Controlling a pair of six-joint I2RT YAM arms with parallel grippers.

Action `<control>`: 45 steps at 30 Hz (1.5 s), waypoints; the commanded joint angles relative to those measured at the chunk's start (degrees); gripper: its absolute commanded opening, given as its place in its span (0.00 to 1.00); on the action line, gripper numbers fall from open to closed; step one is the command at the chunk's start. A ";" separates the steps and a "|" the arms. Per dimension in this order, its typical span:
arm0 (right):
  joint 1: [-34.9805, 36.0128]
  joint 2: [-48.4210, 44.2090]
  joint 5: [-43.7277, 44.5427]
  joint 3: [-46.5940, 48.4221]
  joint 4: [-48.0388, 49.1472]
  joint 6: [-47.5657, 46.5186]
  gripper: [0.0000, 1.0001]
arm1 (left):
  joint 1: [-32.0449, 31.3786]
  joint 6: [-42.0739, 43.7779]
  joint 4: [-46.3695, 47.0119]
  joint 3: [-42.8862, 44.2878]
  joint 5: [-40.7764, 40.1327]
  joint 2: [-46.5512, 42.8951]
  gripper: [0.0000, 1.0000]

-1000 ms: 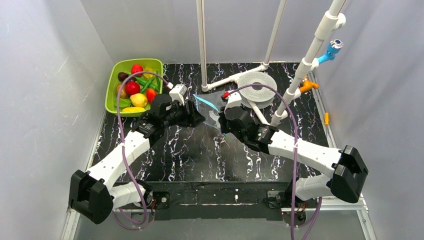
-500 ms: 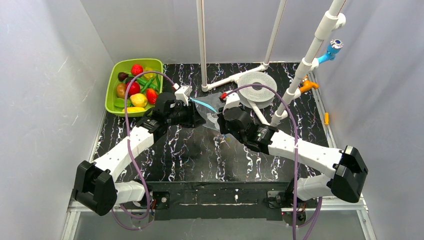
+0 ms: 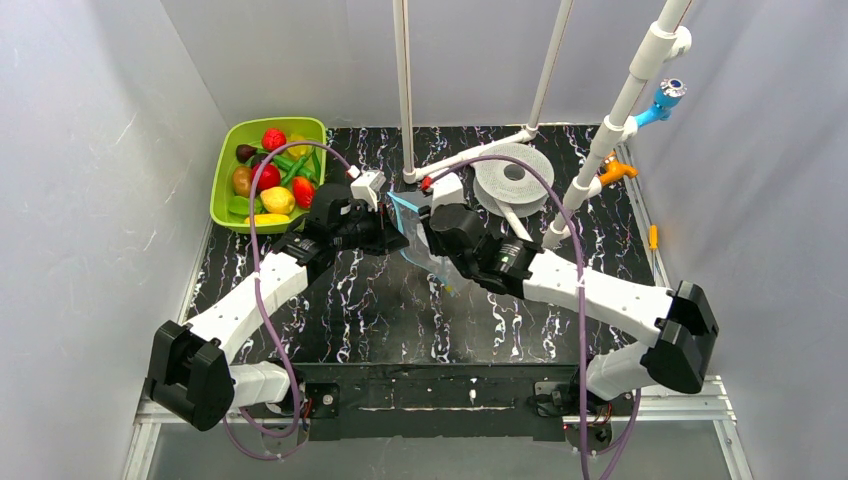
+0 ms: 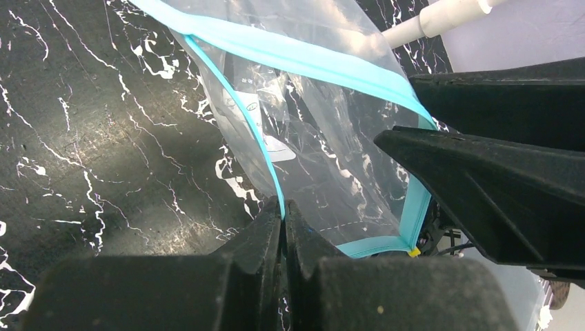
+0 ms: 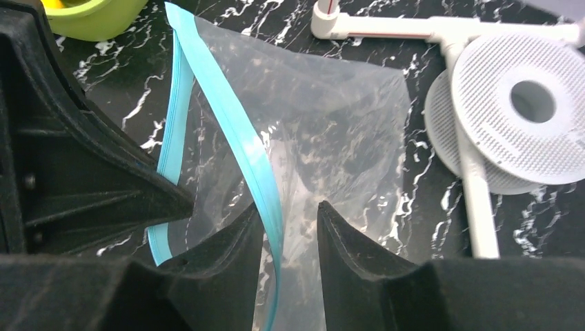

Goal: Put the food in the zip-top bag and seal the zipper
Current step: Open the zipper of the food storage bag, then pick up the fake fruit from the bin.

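The clear zip-top bag (image 3: 428, 250) hangs between my two grippers above the black marbled table, with its mouth spread. My left gripper (image 4: 283, 207) is shut on one lip of the light-blue zipper (image 4: 243, 114). The other lip (image 4: 324, 62) runs toward the right arm's black fingers (image 4: 483, 172). My right gripper (image 5: 290, 210) is open; the zipper's (image 5: 250, 155) far lip passes between its fingers, close to the left one. The bag (image 5: 324, 117) looks empty apart from its white label (image 4: 276, 145). The food (image 3: 270, 178), toy fruit and vegetables, lies in the lime-green tray (image 3: 222, 180).
A white perforated disc on a white pipe stand (image 3: 513, 175) sits just behind the right gripper. White pipes (image 3: 405, 90) rise at the back. Small orange (image 3: 615, 170) and blue (image 3: 665, 100) fittings are at the far right.
My left gripper has closed onto one zipper lip. My right gripper has opened and risen a little at the bag's mouth.
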 commanded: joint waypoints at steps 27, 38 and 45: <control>2.93 -2.32 6.24 -1.65 1.51 -4.29 0.01 | -1.97 5.34 -4.73 -4.63 -20.45 -17.14 0.98; 2.91 -7.53 0.51 -9.55 6.13 -4.80 0.01 | 0.10 -0.51 -33.91 8.82 -41.69 -13.71 0.98; 2.89 -11.94 -0.94 -15.12 9.93 -4.35 0.01 | 13.22 0.73 -28.00 15.64 -44.51 1.39 0.98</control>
